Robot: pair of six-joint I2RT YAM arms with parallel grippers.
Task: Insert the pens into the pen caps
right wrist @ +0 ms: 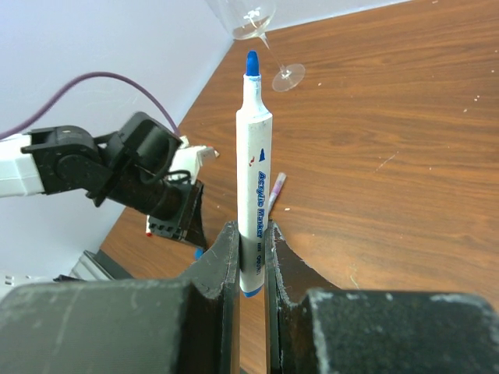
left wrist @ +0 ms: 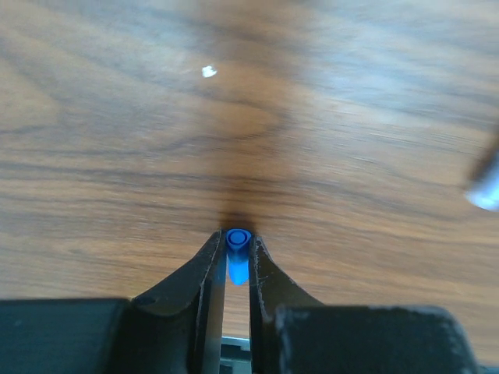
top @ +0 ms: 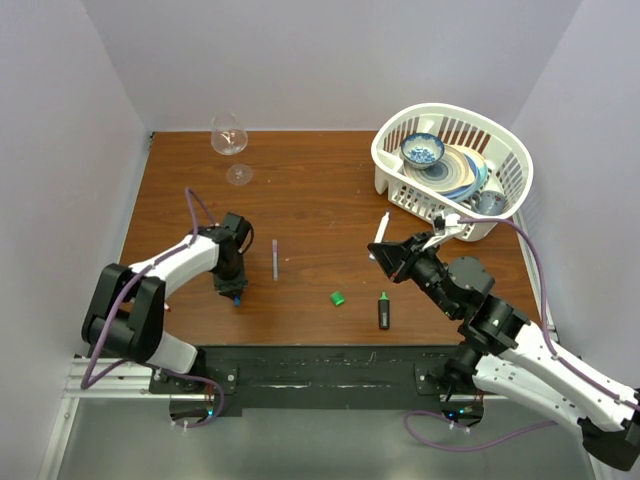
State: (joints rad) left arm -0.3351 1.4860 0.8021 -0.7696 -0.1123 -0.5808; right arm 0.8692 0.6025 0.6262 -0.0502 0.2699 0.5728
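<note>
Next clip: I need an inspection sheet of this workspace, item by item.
Surface: wooden table, a few pale specks.
Job's things: white pen upright in the right claw, blue tip bare; blue cap in the left claw; purple-grey pen, green cap and black marker lie apart on the table; red cap not made out.
Clutter: wine glass upright, far left; white basket holding a bowl and plates, far right.
Claws: left claw shut on the blue cap, low over the table; right claw shut on the white pen.
Cables: purple cables loop along both arms.
Surroundings: plain white walls; nothing else seen.
</note>
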